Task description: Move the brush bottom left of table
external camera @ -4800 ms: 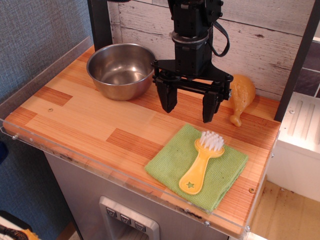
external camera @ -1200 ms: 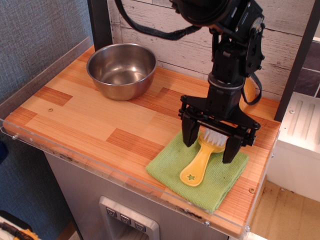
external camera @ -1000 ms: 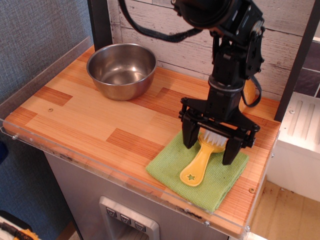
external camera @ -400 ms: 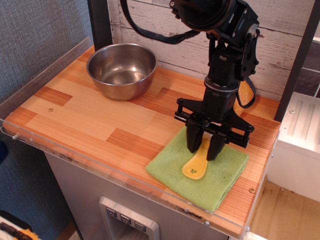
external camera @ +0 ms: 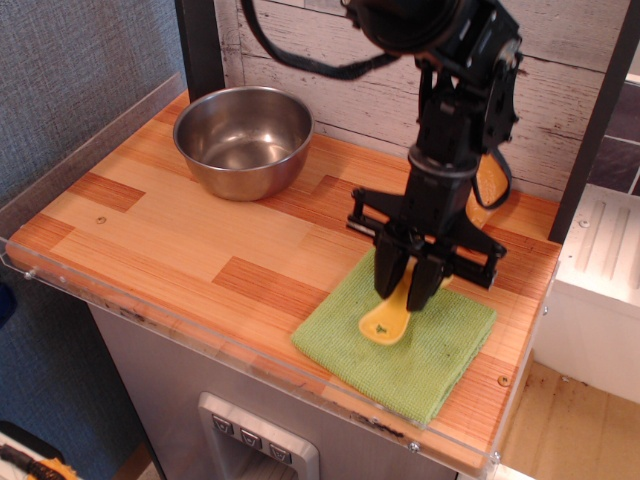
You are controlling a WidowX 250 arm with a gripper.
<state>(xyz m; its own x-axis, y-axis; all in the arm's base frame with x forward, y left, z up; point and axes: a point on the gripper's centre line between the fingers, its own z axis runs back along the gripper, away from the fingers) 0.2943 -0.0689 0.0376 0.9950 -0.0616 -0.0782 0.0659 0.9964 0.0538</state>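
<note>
The yellow brush (external camera: 384,321) is held by its handle, near the neck, between my gripper's fingers, over the green cloth (external camera: 400,338) at the front right of the wooden table (external camera: 190,240). Only its rounded handle end with the star hole shows below the fingers; it looks tilted, just above or barely touching the cloth. The bristles are hidden. My black gripper (external camera: 407,291) is shut on the brush, pointing down.
A steel bowl (external camera: 244,140) stands at the back left. An orange-yellow toy drumstick (external camera: 488,185) lies at the back right, mostly hidden behind my arm. A clear acrylic rim (external camera: 160,320) edges the table front and right side. A dark post stands at the right.
The gripper came down over the brush head, closed its fingers on the handle, and has now lifted slightly; the handle end has risen and tilted off the cloth.
</note>
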